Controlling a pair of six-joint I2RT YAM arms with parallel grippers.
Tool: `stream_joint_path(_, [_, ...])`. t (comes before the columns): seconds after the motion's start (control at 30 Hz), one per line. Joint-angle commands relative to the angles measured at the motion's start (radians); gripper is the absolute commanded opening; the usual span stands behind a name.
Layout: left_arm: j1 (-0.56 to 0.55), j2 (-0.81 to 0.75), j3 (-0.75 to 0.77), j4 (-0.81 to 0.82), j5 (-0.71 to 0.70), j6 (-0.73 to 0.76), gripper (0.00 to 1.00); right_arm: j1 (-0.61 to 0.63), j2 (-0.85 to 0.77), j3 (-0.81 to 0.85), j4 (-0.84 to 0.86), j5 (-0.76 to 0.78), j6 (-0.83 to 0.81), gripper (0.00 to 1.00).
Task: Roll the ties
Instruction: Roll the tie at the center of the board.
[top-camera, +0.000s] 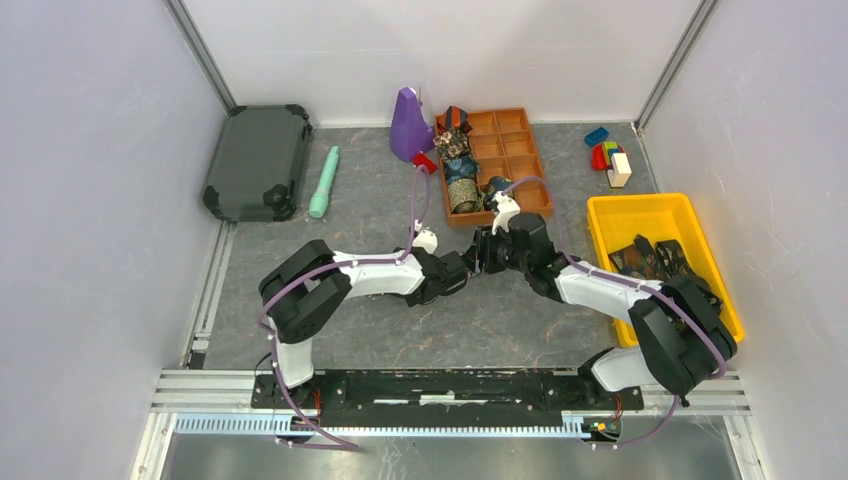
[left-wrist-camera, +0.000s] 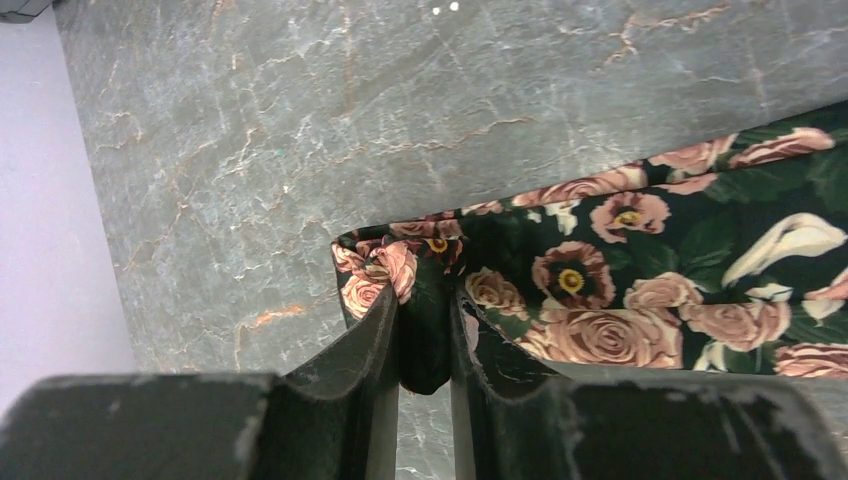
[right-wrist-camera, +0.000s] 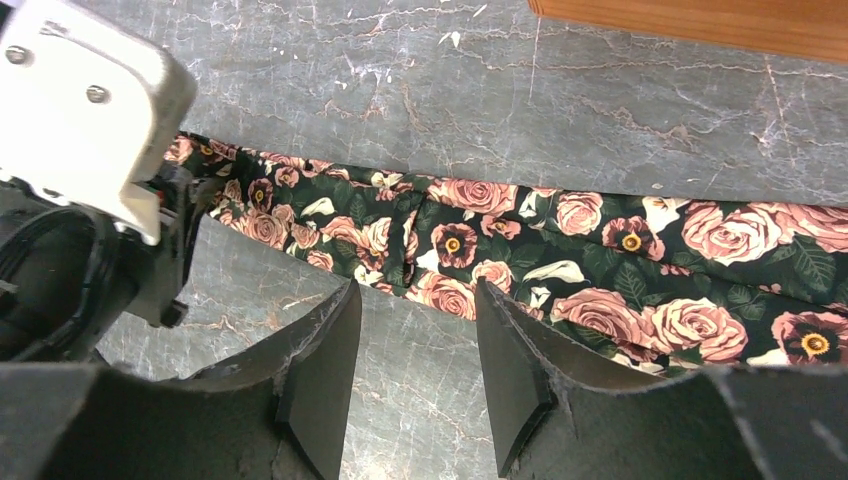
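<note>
A dark tie with pink roses and green leaves lies flat on the grey table in the left wrist view (left-wrist-camera: 620, 290) and the right wrist view (right-wrist-camera: 560, 240). My left gripper (left-wrist-camera: 425, 300) is shut on the tie's folded narrow end. My right gripper (right-wrist-camera: 415, 300) is open and empty, its fingertips just short of the tie's near edge, close to the left gripper (right-wrist-camera: 90, 200). In the top view both grippers meet mid-table, left (top-camera: 468, 262) and right (top-camera: 490, 250), and hide the tie. Rolled ties (top-camera: 455, 160) sit in a wooden tray (top-camera: 515, 150). More ties (top-camera: 655, 258) lie in a yellow bin (top-camera: 610, 215).
A black case (top-camera: 258, 160) and a green cylinder (top-camera: 324, 182) lie at the back left. A purple object (top-camera: 408, 125) stands beside the tray. Toy blocks (top-camera: 608, 160) are at the back right. The tray's edge (right-wrist-camera: 700, 20) runs just beyond the tie.
</note>
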Motion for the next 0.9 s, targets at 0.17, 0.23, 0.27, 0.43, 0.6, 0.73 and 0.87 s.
stream_joint_path(0.17, [-0.007, 0.108, 0.073, 0.059, 0.141, 0.026, 0.2, -0.006, -0.029, -0.018, 0.012, 0.0, -0.013, 0.52])
stream_joint_path(0.23, [-0.007, 0.108, 0.073, 0.062, 0.159, 0.027, 0.23, -0.006, -0.03, -0.018, 0.013, 0.001, -0.015, 0.53])
stream_joint_path(0.27, [-0.007, 0.104, 0.074, 0.063, 0.164, 0.029, 0.24, -0.006, -0.03, -0.018, 0.012, 0.0, -0.015, 0.53])
stream_joint_path(0.43, [-0.007, 0.079, 0.077, 0.062, 0.184, 0.041, 0.32, -0.006, -0.027, -0.012, 0.012, -0.01, -0.012, 0.53])
stream_joint_path(0.6, [-0.007, 0.04, 0.072, 0.062, 0.193, 0.046, 0.45, -0.005, -0.027, 0.007, -0.005, -0.003, -0.012, 0.53])
stream_joint_path(0.73, [-0.006, 0.013, 0.073, 0.056, 0.185, 0.058, 0.49, -0.006, -0.021, 0.03, -0.009, -0.003, -0.005, 0.53])
stream_joint_path(0.87, [-0.005, -0.018, 0.075, 0.053, 0.185, 0.064, 0.51, -0.007, -0.014, 0.061, -0.023, -0.001, -0.002, 0.53])
